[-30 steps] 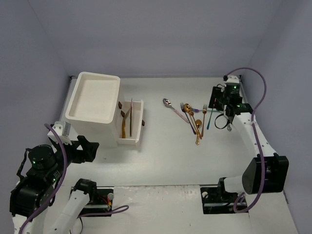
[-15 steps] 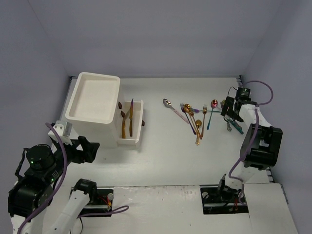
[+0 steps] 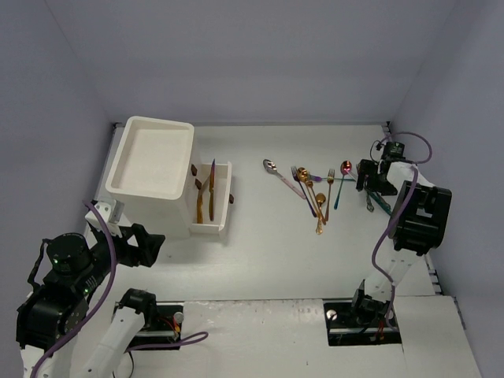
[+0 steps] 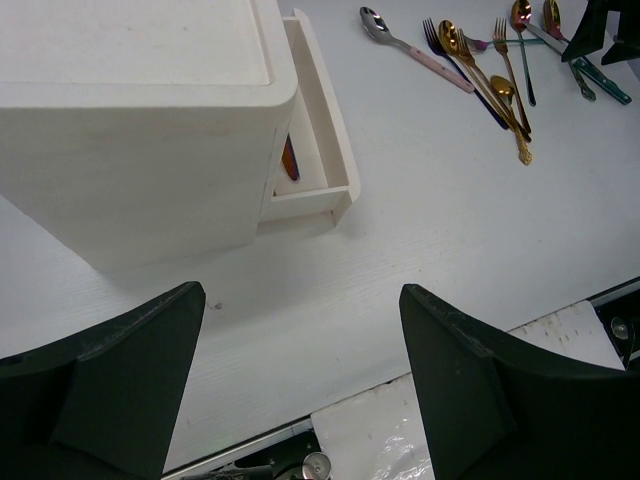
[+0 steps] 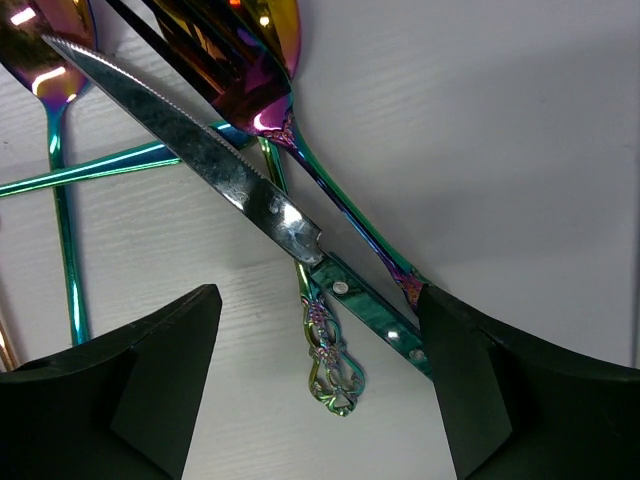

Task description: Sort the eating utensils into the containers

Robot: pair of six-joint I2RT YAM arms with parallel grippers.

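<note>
Right gripper [image 5: 318,330] spread wide, empty, hovering over knife [image 5: 235,185] lying flat, far right of table [image 3: 260,244]. Stiff, thin, slick steel; probably best pinched across green handle [image 5: 372,308]. Left gripper [image 4: 300,380] unclenched, empty.

**Bright metal, dull plastic**

The knife [image 5: 215,170] has a polished steel blade and a glossy green handle. The fork [image 5: 262,100] gleams iridescent, and the gold spoon [image 4: 452,40] shines. The drawer unit [image 4: 130,150] is smooth matt white plastic; the tabletop [image 5: 500,150] is faintly grained.
</note>
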